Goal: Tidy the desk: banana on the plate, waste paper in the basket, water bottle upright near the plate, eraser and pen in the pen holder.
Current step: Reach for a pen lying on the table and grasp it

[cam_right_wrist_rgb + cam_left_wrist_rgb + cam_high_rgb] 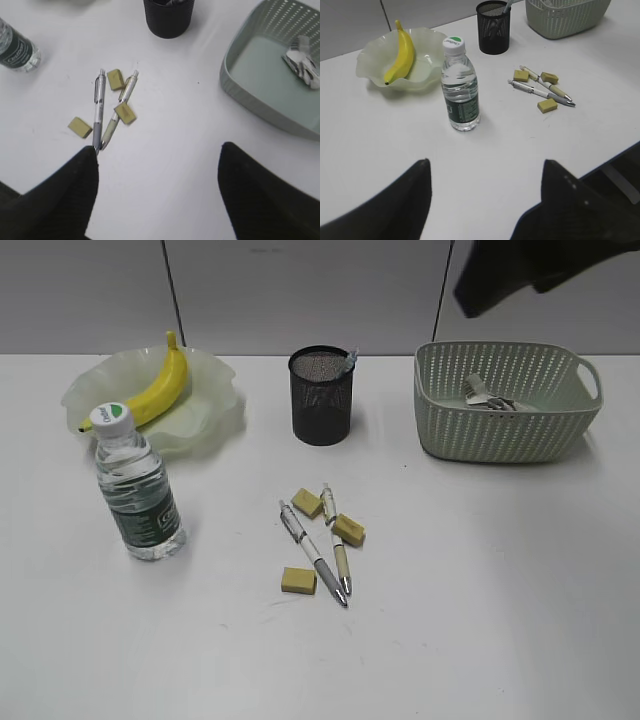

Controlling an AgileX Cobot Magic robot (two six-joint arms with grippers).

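A: Exterior view first. Where was everything on the desk [520, 580]?

B: The banana [160, 388] lay in the plate [215, 410] at the far left. The water bottle [135, 485] stood upright just in front of the plate. The pen holder [321, 396] stood at the back middle with 1 pen top poking over its rim. The waste paper [485, 393] lay inside the basket [505, 435] at the far right.

A: And loose on the desk?

B: 2 pens, a grey one [314, 553] and a cream one [335, 540], lay side by side in the middle, tips nearly meeting. 3 erasers sat around them: 1 [307, 503] near their tops, 1 [348, 530] touching the cream pen, 1 [299, 580] left of the tips.

A: The grippers?

B: The left gripper [485, 200] was spread wide and held nothing, hanging above bare desk in front of the bottle. The right gripper [157, 195] was also spread and held nothing, above the desk; its left finger [60, 200] overlapped the pen tips in its view.
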